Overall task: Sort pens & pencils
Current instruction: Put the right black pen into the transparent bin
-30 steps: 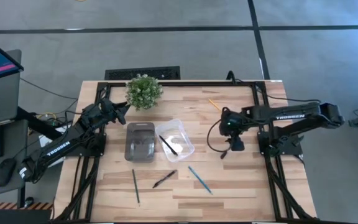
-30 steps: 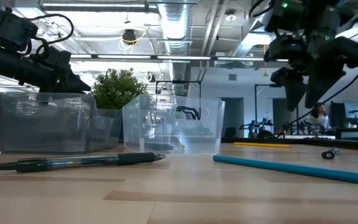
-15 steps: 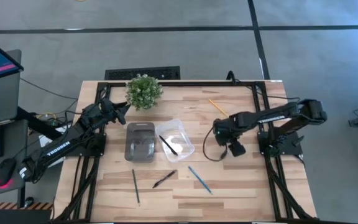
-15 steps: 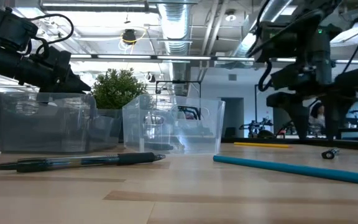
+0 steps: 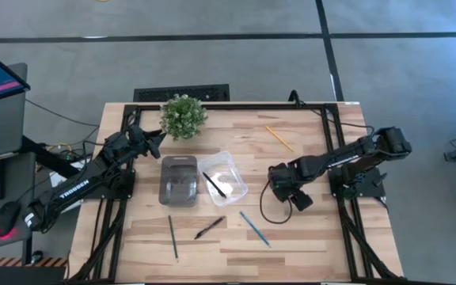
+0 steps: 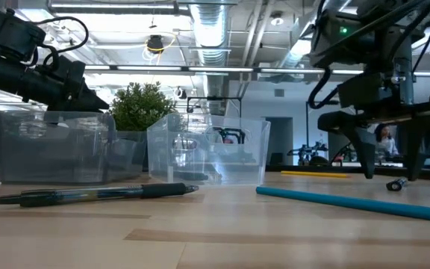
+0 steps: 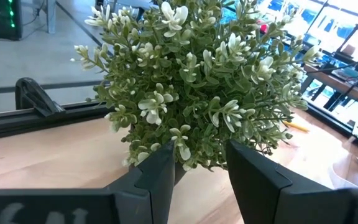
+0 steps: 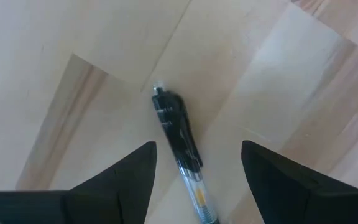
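I am holding the right end effector (image 5: pixel 280 184) low over the tabletop (image 5: pixel 307 237), its fingers spread apart and grasping nothing, and in its wrist view a black pen (image 8: pixel 181 144) is lying on the wood between the two open fingers (image 8: pixel 117 180). From above that pen is hidden under the arm. A second black pen (image 5: pixel 214 184) is lying slantwise inside the clear bin (image 5: pixel 240 184), and a third black pen (image 5: pixel 209 228) is resting on the tabletop in front of that bin. Just beside the clear bin, a smoky grey bin (image 5: pixel 165 170) is sitting. The blue pencil (image 5: pixel 254 228) is lying near the right end effector, the dark green pencil (image 5: pixel 172 237) is lying in front of the grey bin, and the yellow pencil (image 5: pixel 279 137) is lying well apart toward the far edge. The left end effector (image 5: pixel 155 138) is waiting by the potted plant (image 5: pixel 183 115), its fingers (image 7: pixel 151 180) parted and empty.
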Controlling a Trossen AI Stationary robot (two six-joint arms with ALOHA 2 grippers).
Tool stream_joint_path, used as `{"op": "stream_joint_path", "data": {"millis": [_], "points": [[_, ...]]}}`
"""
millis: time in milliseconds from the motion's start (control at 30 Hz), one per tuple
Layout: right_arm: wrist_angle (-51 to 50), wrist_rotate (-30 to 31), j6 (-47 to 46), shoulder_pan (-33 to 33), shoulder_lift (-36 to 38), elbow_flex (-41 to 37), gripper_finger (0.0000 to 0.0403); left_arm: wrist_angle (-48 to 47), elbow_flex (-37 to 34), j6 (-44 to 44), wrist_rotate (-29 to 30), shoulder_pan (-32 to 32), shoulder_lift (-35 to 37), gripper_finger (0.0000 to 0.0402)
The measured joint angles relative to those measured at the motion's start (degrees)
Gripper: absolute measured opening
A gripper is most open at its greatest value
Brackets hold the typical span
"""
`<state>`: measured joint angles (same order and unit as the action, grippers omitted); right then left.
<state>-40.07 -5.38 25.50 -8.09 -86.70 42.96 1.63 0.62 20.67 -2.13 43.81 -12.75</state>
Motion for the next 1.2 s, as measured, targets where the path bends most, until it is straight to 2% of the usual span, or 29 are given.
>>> {"op": "stream_joint_path", "data": {"millis": [300, 533, 800, 1200], "points": [[6.3, 1.4, -3.2, -2.2, 0.3, -4.0, 0.0260, 0.0, 0.0, 0.0, 0.0, 0.0, 0.0, 0.0135], [6.2, 2.5, -6.0, -3.1, 0.2, -4.2, 0.0253, 0.0, 0.0, 0.0, 0.0, 0.0, 0.0, 0.0135], [6.3, -0.1, -6.0, -2.6, 0.1, -4.3, 0.0182, 0.0, 0.0, 0.1, 0.0, 0.0, 0.0, 0.0135], [7.5, -0.9, -5.7, -2.7, 0.1, -4.3, 0.0083, 0.0, 0.0, 0.1, 0.0, 0.0, 0.0, 0.0135]]}}
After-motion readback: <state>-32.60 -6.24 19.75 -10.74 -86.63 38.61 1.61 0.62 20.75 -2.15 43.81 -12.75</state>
